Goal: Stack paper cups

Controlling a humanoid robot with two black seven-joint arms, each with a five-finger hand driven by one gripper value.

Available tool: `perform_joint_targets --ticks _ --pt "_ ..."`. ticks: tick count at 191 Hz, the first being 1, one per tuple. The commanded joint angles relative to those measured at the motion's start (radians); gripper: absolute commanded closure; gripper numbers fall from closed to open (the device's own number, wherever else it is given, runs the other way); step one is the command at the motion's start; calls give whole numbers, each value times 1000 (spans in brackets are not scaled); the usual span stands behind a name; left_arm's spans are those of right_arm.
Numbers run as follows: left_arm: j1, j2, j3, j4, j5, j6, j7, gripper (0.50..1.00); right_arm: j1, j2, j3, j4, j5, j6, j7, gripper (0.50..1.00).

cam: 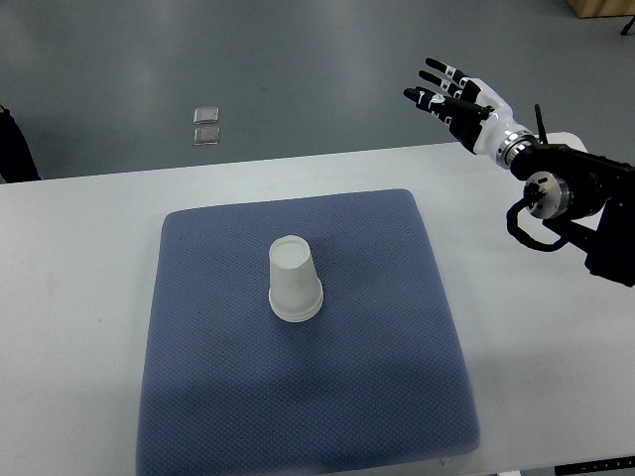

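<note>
While the right hand (458, 99) hangs past the far right corner of the white table (79, 258), its black-and-white fingers (437, 71) are spread and straight, nothing held. Arm enters from the right edge; dark wrist joint and cable loop sit over the table's right end.

Surroundings: blue-grey textured fabric mat (377, 327) covers the table's middle, well below and left of the fingers. Two small clear square pieces (206, 124) lie on the grey floor beyond the table's far edge, far left of the fingertips. A dark shape (15, 149) shows at the left edge, cannot tell what it is. Nothing stands between fingers and mat; open tabletop only.

Task item: white paper cup stack (295, 280), upside down, wide rim on the mat, closed base up. A doubled lip near the rim suggests more than one cup nested, though count can't be confirmed. It stands upright near mat centre, well apart from the fingers, down and to their left, no contact.

Containers: cup mouth faces the mat, so contents not visible.
</note>
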Motion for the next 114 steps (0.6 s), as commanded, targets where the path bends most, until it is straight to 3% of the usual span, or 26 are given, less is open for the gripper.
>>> perform_joint_targets --ticks 1,114 --pt "0 0 0 0 0 0 1 500 -47 7 54 0 -12 30 8 587" --pt "0 0 0 0 0 0 1 500 -91 58 100 -1 -12 33 40 577"
